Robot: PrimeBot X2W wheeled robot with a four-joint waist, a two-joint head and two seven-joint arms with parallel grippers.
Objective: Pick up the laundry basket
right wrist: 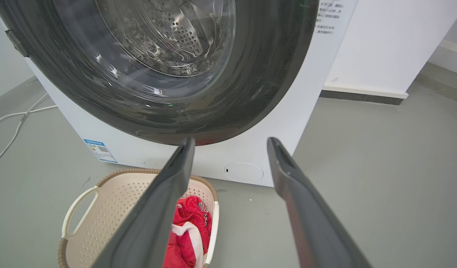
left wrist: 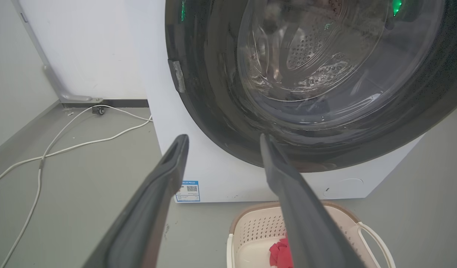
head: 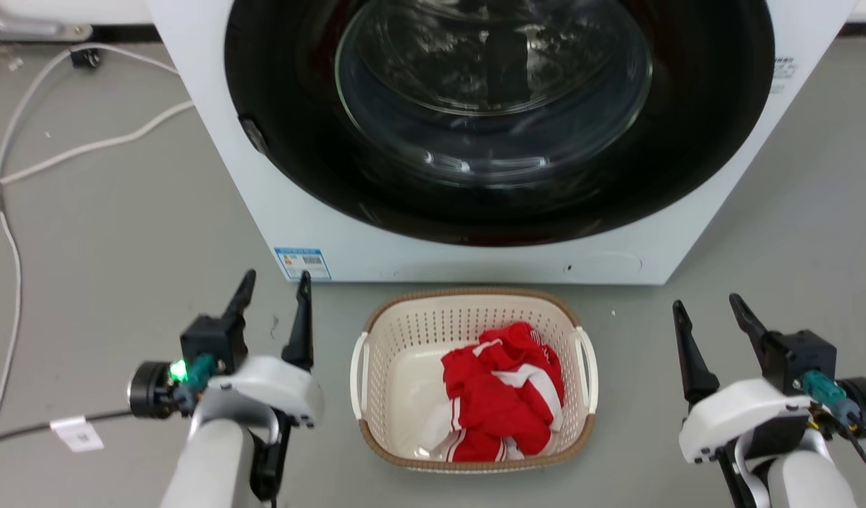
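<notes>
Grey floor (head: pixel 123 233), matte, evenly lit. White front-loading washer (head: pixel 475 257) with dark round glass door (head: pixel 493 92), shut; blue label (head: pixel 302 263) at lower corner. White cables (head: pixel 87 147) trail along floor. White wall (left wrist: pixel 90 48), dark baseboard (left wrist: pixel 124 103).

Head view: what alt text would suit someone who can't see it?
A cream laundry basket holding a red-and-white garment sits on the floor before a white front-loading washer. The robot's left hand and right hand, both open, flank it.
</notes>
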